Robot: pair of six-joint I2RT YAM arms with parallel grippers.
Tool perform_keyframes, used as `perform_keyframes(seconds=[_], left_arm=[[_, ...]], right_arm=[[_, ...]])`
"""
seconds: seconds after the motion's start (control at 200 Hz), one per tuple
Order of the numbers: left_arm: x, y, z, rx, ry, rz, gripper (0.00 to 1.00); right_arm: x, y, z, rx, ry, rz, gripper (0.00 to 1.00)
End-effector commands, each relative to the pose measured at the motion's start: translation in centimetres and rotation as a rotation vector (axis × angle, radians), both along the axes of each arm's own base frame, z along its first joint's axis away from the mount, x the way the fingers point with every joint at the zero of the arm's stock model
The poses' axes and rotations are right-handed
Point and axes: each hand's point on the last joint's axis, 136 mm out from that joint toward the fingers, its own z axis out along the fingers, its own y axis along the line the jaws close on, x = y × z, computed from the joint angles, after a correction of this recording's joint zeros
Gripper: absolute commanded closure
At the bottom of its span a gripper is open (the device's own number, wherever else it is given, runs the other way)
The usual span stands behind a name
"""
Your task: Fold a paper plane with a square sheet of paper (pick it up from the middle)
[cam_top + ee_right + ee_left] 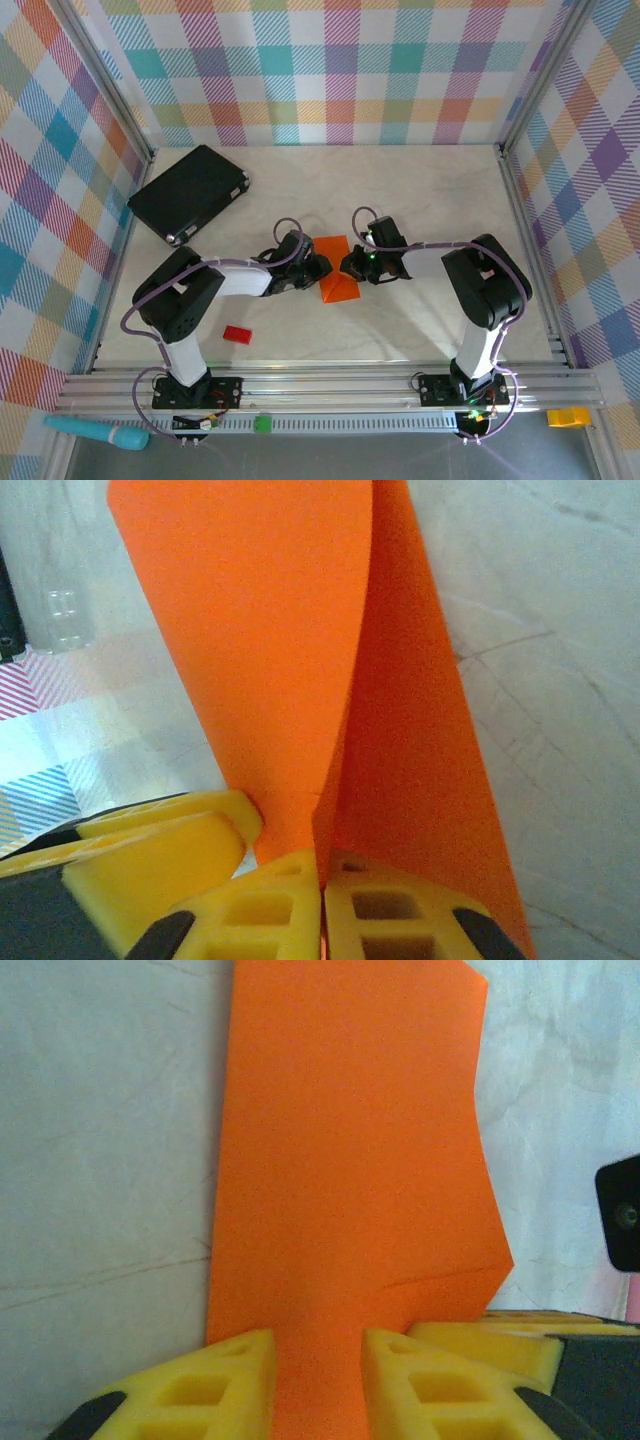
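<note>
- Pale marble-look table (420, 190), plaid walls (340, 70) around it (three sides).
- Orange sheet (337, 268) lies mid-table, partly folded.
- Right gripper (322, 870) pinches its raised fold.
- Left gripper (318, 1350) is narrowly open, over its flat part.

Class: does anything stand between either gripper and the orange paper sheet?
Nothing visible does. The right gripper pinches a raised fold of the orange paper sheet, and the left gripper sits directly over its flat part, jaws apart.
</note>
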Motion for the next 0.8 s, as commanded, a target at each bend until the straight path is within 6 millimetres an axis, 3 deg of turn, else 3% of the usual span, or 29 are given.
perform_keyframes(seconds=[0.0, 0.23, 0.365, 0.51, 0.795], left_arm=[[-0.3, 1.8, 2.0, -0.004, -0.017, 0.013, 0.67], [-0.4, 5.1, 7.4, -0.104, -0.125, 0.065, 0.55], [-1.0, 6.2, 10.3, -0.204, -0.187, 0.081, 0.36], [-1.7, 5.4, 13.3, -0.333, -0.263, 0.039, 0.17], [-2.7, 2.1, 15.1, -0.423, -0.3, -0.058, 0.04]], right_arm=[[0.3, 0.4, 1.2, 0.018, -0.084, 0.034, 0.93], [1.7, 1.1, 6.1, 0.072, -0.263, 0.061, 0.95], [2.1, 1.7, 10.1, 0.137, -0.348, 0.08, 0.95], [2.0, 2.6, 14.1, 0.226, -0.402, 0.11, 0.94], [1.0, 3.6, 19.0, 0.381, -0.422, 0.154, 0.93]])
